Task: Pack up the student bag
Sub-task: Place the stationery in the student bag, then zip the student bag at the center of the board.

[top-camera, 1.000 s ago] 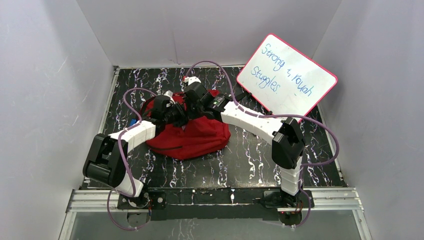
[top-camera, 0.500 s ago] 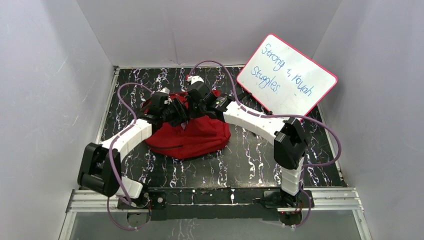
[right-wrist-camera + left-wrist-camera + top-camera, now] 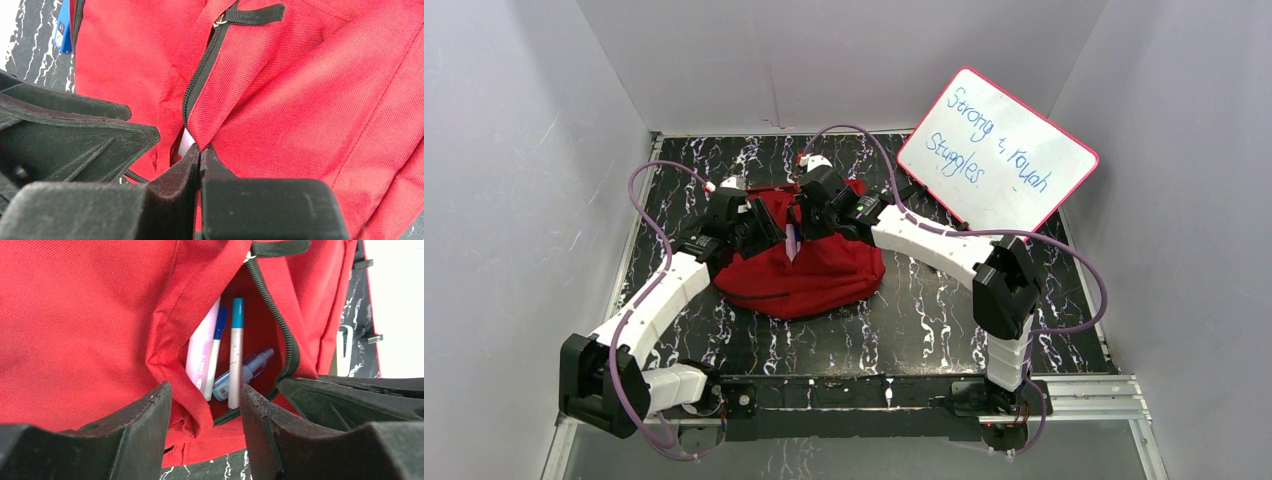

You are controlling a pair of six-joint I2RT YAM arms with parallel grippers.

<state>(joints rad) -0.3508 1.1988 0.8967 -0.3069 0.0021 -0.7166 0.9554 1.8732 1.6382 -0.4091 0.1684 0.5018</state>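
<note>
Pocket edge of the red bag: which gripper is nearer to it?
Right. The right gripper is shut on the pocket edge; the left gripper hangs before it, jaws open.

A pink-edged whiteboard (image 3: 996, 150) sits tilted at the far right (blue handwriting across it), above the black, white-veined table (image 3: 924, 310). Plain pale walls (image 3: 514, 180) stand left, right and far.

- One red student bag (image 3: 814, 275) was in view.
- Two markers lay inside the bag: a teal-capped marker (image 3: 235, 355) and a blue-capped marker (image 3: 216, 347).
- One pink flat item (image 3: 200, 347) and one pale-blue dispenser (image 3: 245, 371) lay inside the bag too.
- One whiteboard (image 3: 999, 150) stood beyond the bag.
- Two robot arms reached over the bag: the left arm (image 3: 664, 290) and the right arm (image 3: 924, 240).
</note>
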